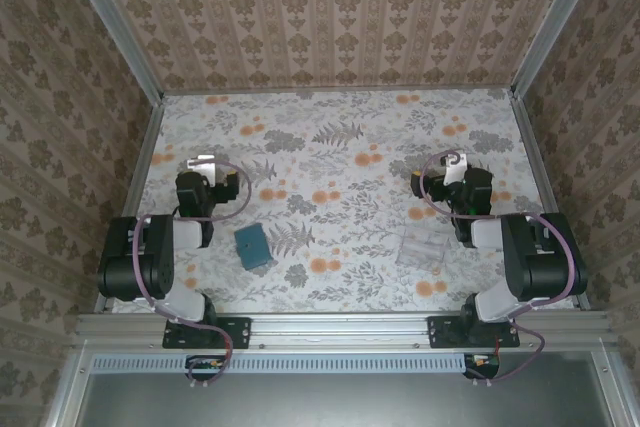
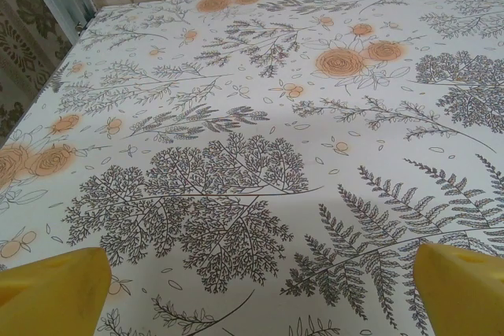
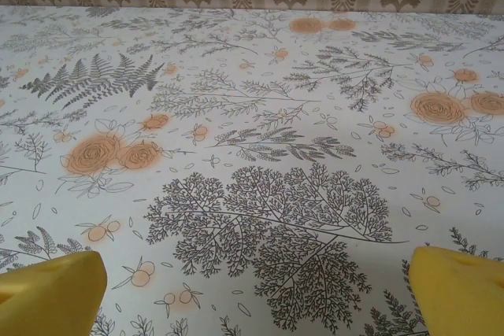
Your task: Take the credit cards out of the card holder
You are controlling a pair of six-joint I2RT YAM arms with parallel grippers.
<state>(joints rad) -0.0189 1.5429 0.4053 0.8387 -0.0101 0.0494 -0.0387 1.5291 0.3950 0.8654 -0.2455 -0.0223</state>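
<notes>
— Flowered cloth in grey and orange across the table [image 1: 340,137], brown patterned wallpaper [image 1: 330,17] on three sides, a metal rail [image 1: 340,327] along the near edge.
— And the wallet [image 1: 252,244]?
— Small, teal-blue, roughly square, lying flat and turned a little askew. Folded shut by the look of it, so inside hidden. Too small from above to make out a tab or pockets.
— Where on the table?
— Near-left part, on a fern print, just right of the left arm [image 1: 140,262] and not touching it.
— Relative to the left claw [image 1: 203,165]?
— Closer to the near edge than the claw and off to its right, on a diagonal. Near, yet clearly apart.
— State of that claw?
— Spread wide, gripping nothing. Seen from the wrist: yellow fingers [image 2: 51,293] in the two bottom corners, bare cloth between.
— Right claw [image 1: 455,165]?
— Likewise wide apart and empty, yellow fingertips [image 3: 461,289] at the lower corners over a tree print. Well apart from the wallet, across the table.
— Anything else lying about?
— A small clear tray [image 1: 420,247] in the right half, between wallet and right arm [image 1: 530,262], level with the wallet and well apart from it.
</notes>
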